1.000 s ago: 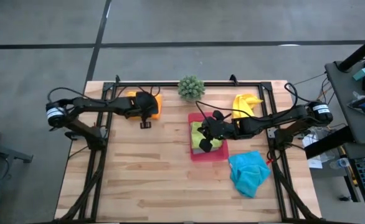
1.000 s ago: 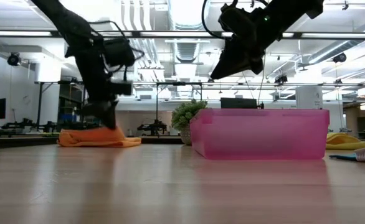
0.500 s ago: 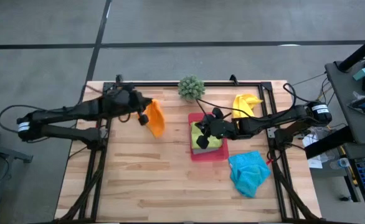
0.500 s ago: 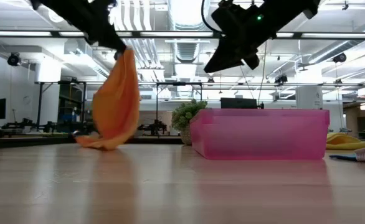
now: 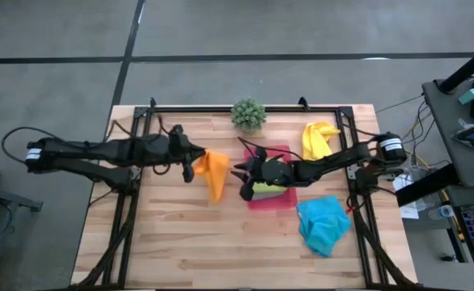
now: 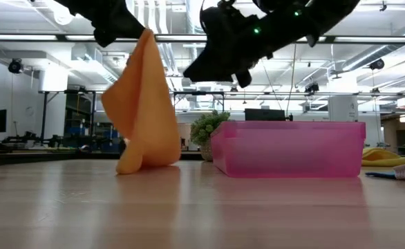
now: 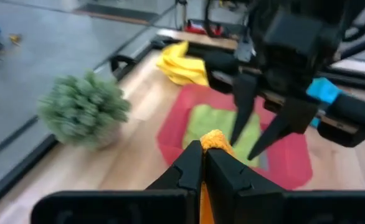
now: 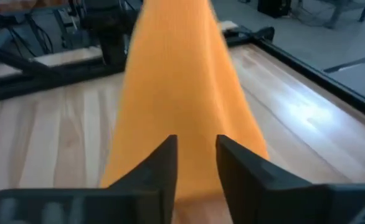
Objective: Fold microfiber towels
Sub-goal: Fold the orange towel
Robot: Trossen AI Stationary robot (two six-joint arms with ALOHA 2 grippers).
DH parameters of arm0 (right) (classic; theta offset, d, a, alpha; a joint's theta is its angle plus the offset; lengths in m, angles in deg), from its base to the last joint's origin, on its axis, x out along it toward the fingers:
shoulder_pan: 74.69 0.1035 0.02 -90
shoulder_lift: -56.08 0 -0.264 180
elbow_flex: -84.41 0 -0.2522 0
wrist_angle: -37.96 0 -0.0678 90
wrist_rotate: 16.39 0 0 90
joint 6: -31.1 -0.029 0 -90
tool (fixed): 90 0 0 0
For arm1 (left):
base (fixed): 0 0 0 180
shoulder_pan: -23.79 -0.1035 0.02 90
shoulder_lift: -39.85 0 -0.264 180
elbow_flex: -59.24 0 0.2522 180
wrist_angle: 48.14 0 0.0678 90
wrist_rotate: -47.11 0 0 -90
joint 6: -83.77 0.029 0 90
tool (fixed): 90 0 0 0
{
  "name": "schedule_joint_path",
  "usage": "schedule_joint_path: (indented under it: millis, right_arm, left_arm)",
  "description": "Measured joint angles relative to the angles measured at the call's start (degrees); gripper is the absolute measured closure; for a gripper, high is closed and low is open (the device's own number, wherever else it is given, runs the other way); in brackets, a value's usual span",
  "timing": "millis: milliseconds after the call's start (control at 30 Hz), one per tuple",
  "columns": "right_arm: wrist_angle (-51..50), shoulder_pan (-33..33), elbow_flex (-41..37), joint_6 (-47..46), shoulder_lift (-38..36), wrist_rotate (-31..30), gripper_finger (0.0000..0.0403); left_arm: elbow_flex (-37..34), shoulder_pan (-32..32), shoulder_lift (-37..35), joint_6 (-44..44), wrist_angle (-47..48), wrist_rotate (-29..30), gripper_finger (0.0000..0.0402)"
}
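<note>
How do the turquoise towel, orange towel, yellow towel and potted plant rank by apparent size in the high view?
1. Turquoise towel, largest.
2. Orange towel, hanging bunched from the left gripper.
3. Yellow towel and potted plant look alike.

grey towel [image 5: 263,192] mostly hidden under lime towel [image 5: 268,187], right arm

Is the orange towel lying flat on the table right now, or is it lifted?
Lifted. The left gripper pinches the orange towel at its top; it hangs down, its lower end touching the table.
</note>
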Motion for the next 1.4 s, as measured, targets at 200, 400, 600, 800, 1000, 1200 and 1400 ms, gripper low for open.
schedule_joint_path:
  millis: [200,400,600,800,1000,1200,1400]
  right_arm:
    - [-0.02,0.26,3.80,1.12,2.16,1.07,0.0257]
    - [-0.69,0.39,5.08,1.19,3.83,1.04,0.0262]
    - [-0.44,0.37,5.11,1.23,4.94,0.85,0.0298]
    - [-0.35,1.69,5.17,5.34,4.06,0.89,0.0386]
    - [-0.18,4.28,5.42,10.61,1.32,1.09,0.0394]
    - [-2.01,5.27,4.13,13.14,-0.69,1.06,0.0394]
    - [-1.63,5.11,3.04,12.76,-1.15,0.85,0.0394]
  left_arm:
    - [0.00,3.64,6.78,-0.61,-5.54,0.04,0.0402]
    - [0.24,6.11,12.04,-0.61,-9.34,0.11,0.0402]
    - [0.35,6.95,14.70,-0.57,-11.46,-0.10,0.0402]
    - [0.26,6.94,14.88,-0.59,-11.38,-0.10,0.0402]
    - [0.33,6.94,13.09,1.68,-10.73,-0.45,0.0376]
    - [0.31,7.03,10.42,2.89,-3.25,-5.90,0.0301]
    - [-0.68,7.92,10.30,1.81,5.80,-12.63,0.0270]
